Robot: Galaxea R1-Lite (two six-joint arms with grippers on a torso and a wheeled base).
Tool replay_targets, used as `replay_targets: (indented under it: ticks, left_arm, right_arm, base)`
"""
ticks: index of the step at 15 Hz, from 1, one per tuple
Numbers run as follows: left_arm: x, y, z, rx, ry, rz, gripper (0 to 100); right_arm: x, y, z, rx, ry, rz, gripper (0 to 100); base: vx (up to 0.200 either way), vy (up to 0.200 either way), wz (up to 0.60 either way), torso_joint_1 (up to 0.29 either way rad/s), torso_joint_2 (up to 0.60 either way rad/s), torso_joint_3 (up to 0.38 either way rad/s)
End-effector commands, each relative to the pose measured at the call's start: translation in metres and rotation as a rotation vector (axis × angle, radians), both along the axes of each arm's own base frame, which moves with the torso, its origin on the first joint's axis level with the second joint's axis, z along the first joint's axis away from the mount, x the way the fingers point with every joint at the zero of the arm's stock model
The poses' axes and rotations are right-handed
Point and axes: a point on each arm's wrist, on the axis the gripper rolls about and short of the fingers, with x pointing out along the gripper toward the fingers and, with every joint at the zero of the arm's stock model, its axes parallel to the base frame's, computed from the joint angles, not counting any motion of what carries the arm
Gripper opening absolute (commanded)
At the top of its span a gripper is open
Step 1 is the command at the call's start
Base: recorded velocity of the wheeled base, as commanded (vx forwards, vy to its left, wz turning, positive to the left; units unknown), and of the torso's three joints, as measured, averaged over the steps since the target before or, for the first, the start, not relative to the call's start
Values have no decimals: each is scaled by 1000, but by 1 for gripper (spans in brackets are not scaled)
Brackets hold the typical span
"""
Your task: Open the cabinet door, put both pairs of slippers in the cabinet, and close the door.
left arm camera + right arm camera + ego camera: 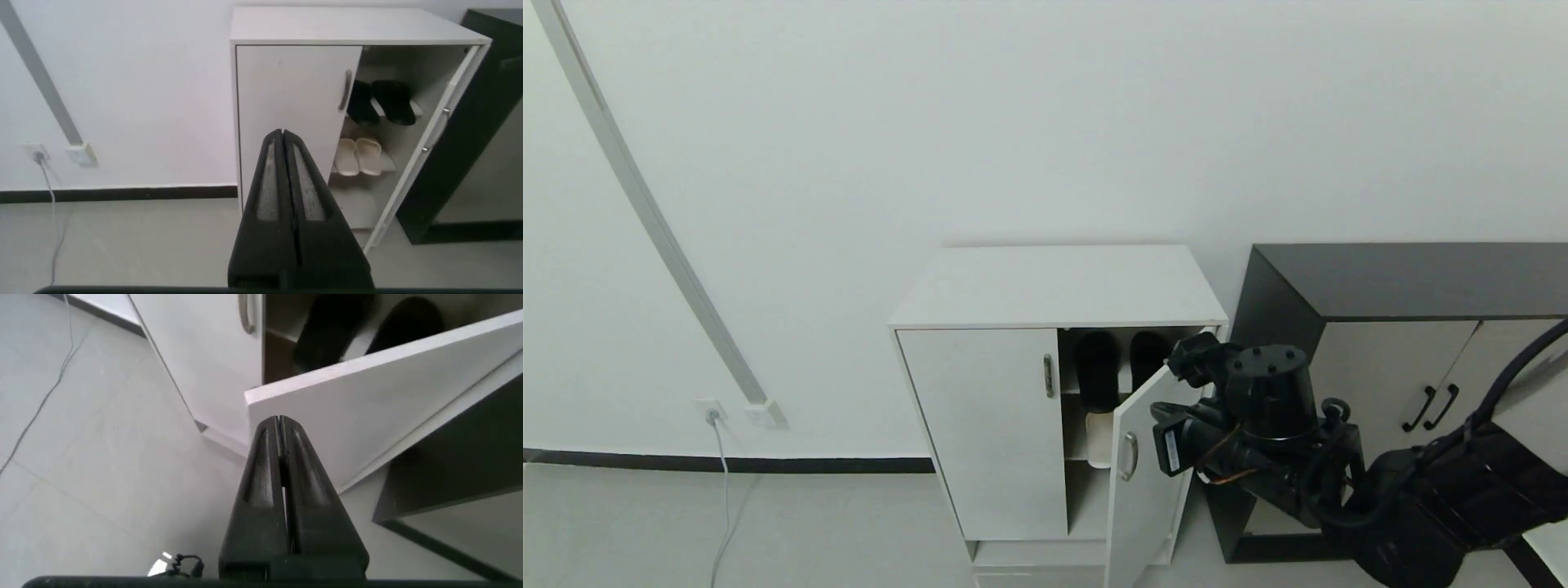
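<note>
— How do your hands stand?

— My right hand (280,425) has its fingers pressed flat together with nothing between them. Its tips sit right at the top edge of the open door (384,384); whether they touch it I cannot tell. My left hand (282,135) is pinched together the same way, bare, and hangs well back from the cabinet (351,24) over the floor (139,245).

— And the door?

— The right-hand door (1139,474) stands ajar, swung out toward me. The left door (980,425) lies flush.

— Where are the slippers?

— Both pairs are inside. The black slippers (1098,367) stand on the upper shelf, at 9 o'clock from my right hand (1183,359). The pale slippers (1098,437) sit on the shelf at 6 o'clock from them. From my left wrist both pairs show side by side, black slippers (380,100) over pale slippers (364,155).

— Anything beyond?

— A dark sideboard (1405,282) stands just beside the cabinet (1058,286) at its 3 o'clock, and a wall socket (711,408) sits well off at its 9 o'clock.
</note>
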Motion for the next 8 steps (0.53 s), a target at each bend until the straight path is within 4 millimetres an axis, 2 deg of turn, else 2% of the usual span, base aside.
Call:
replay_targets:
  ticks: [1, 2, 5, 7, 8]
  left_arm:
    - [0, 0, 0, -2, 1, 0, 0]
    - [0, 0, 0, 0, 1, 0, 0]
    - [0, 0, 0, 3, 2, -3, 0]
    - [0, 0, 0, 1, 1, -2, 0]
    - [0, 0, 0, 0, 1, -2, 0]
  right_arm:
    - [-16, -13, -14, -38, 26, 6, 0]
    - [-20, -16, -18, -39, 36, 7, 0]
    - [-36, -28, -33, -54, 53, 10, 0]
    - [-39, -30, -38, -63, 67, 14, 0]
    - [-38, -29, -40, -67, 72, 14, 0]
  base:
    - [0, 0, 0, 0, 0, 0]
    - [0, 0, 0, 0, 0, 0]
    - [200, 0, 0, -4, 1, 4]
    - [200, 0, 0, 0, -5, 2]
    - [0, 0, 0, 0, 0, 0]
